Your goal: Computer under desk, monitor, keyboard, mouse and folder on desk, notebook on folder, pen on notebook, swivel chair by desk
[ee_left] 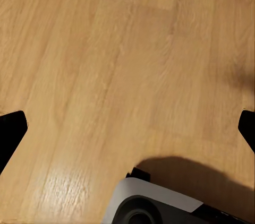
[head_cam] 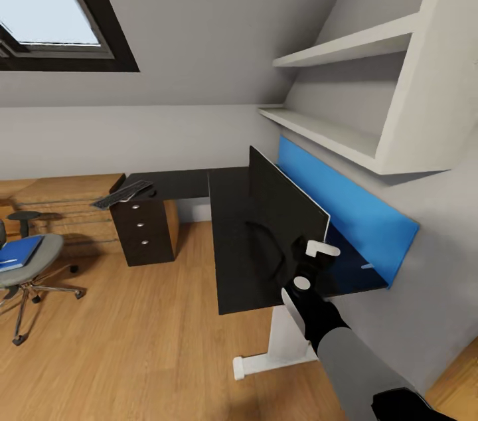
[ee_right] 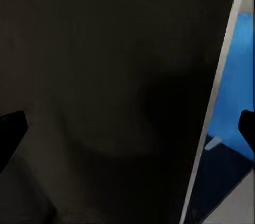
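Right gripper (head_cam: 317, 255), fingers spread wide, at the near edge of the monitor (head_cam: 282, 208) standing on the black counter (head_cam: 229, 242). Left fingers (ee_left: 11, 131) spread above the wood floor (ee_left: 106, 49). Farther off: keyboard (head_cam: 123, 194) on the counter's far wing; blue folder (head_cam: 20, 252) on the swivel chair (head_cam: 30, 268).

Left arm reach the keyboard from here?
Probably not. The keyboard lies on the desk's far-left end above the drawers, while the left gripper points at bare floor; the base likely must move closer.
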